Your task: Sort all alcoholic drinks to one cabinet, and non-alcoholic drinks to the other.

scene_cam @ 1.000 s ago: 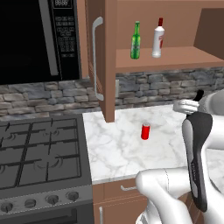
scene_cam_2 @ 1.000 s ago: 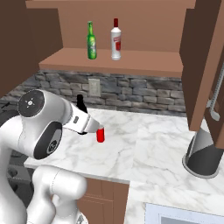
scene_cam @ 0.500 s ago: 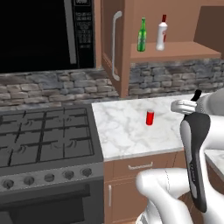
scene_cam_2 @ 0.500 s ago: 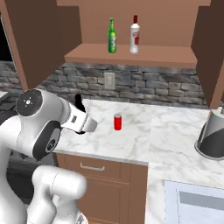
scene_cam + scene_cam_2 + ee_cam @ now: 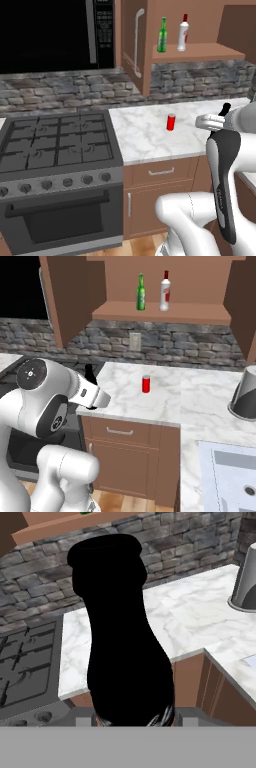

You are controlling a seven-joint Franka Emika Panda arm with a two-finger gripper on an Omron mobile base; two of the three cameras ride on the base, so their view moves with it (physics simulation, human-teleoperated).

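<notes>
I'm gripping the small black bottle (image 5: 122, 637) right here in my gripper (image 5: 90, 387), fingers clamped narrow around its base, and it's looming dark and smooth, swelling at the belly, pinching at the waist, capped flat on top. My base is rolling backward: the whole scene is sliding, the stove (image 5: 55, 145) swinging fully into frame and the open cabinet (image 5: 160, 311) drifting away from me over the last second. That's me carrying the cola off, I reckon, heading for the other cabinet, since this one's holding the alcohol.

Just past my hand, the marble counter (image 5: 145, 135) is gleaming white with grey veins, and the short red can (image 5: 146, 384) is standing alone on it, a plain matte cylinder, waiting its turn. Behind it, rough grey stone backsplash. Up on the brown wooden shelf, the slim green bottle (image 5: 141, 292) with its long neck is standing beside the white bottle (image 5: 164, 291) with its red cap, near but apart.
</notes>
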